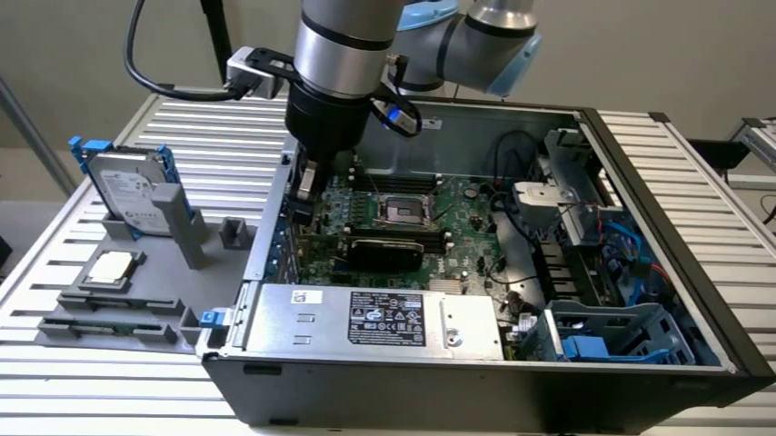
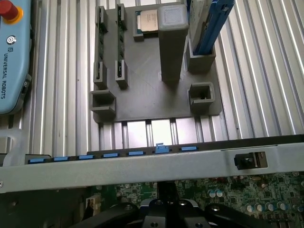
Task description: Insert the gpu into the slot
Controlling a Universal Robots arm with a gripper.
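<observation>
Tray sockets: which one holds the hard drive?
The socket beside the tall post: the blue-railed drive stands in it, while the square socket next to it is empty.

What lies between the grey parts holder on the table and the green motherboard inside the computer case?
In the wrist view, bare ribbed table comes first after the grey parts holder, then the case's metal edge with blue clips, and then the motherboard.

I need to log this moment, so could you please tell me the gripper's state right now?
Gripper: shut, low inside the open computer case over the motherboard; whether it holds anything cannot be told.
</observation>
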